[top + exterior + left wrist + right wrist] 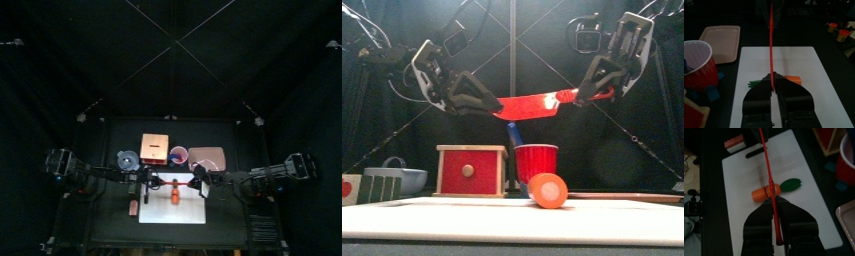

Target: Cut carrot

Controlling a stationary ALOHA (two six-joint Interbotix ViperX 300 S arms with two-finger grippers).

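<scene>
— Where is the carrot [767,191]?

— It lies flat near the middle of the white board [747,178], touching it, its green top [791,184] pointing to one side. Bare board shows all round it, out to every edge.

— And your grippers?

— My left gripper [773,82] is clamped on one end of the red knife [536,104], my right gripper [775,203] on the other end. The blade spans between them, high over the board and clear of the carrot, crossing above it.

— What crowds the board?

— Beyond its far edge stand a red cup [536,160] and a red-faced box [472,170], both near that edge, with a pinkish tray [721,40] lying beside the cup. From the front, the knife hangs above the cup's rim. A small red-and-white piece [734,143] sits just off one of the board's corners, on the dark surface [834,65].

— Is the front edge free?

— Open air stands between the blade and the board.
</scene>
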